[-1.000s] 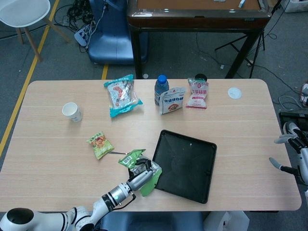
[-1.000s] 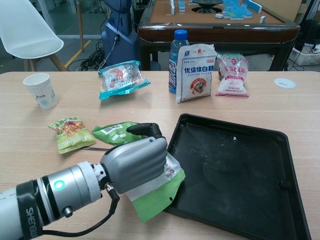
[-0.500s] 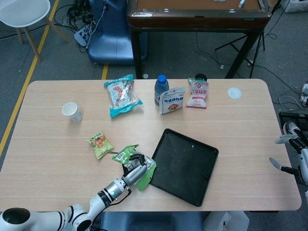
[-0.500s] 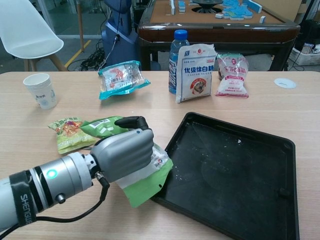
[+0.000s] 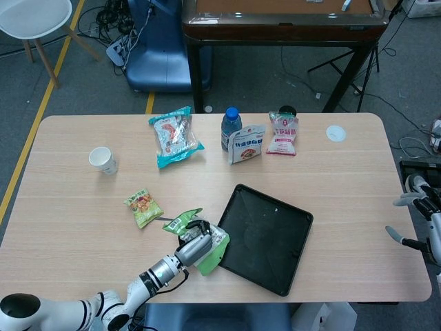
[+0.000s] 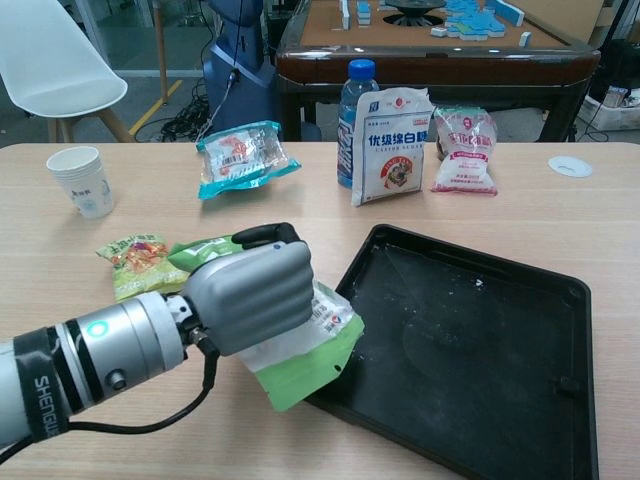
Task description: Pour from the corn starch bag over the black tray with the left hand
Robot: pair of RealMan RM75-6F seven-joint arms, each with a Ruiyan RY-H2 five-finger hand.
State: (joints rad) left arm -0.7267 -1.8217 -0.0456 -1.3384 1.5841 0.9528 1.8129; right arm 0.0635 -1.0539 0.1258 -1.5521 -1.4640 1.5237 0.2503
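My left hand (image 5: pixel 193 247) (image 6: pixel 250 295) grips a green corn starch bag (image 5: pixel 212 254) (image 6: pixel 302 372) just above the table, near the front edge. The bag lies tilted, and its lower corner overlaps the left rim of the black tray (image 5: pixel 272 241) (image 6: pixel 480 350). Its barcode end (image 5: pixel 179 221) sticks out behind the hand. The tray lies flat, right of the hand, with a few white specks in it. My right hand (image 5: pixel 420 210) hangs off the table's right side, fingers apart, holding nothing.
A small green snack packet (image 5: pixel 143 207) (image 6: pixel 138 265) lies left of the hand. Further back are a paper cup (image 5: pixel 103 160), a teal snack bag (image 5: pixel 175 136), a water bottle (image 5: pixel 230 126), two white bags (image 6: pixel 392 130) (image 6: pixel 464 137) and a white lid (image 5: pixel 335 133).
My left hand drew the bag back to the left, then came right again, so the bag's corner is over the tray's rim. The tray turned slightly in place.
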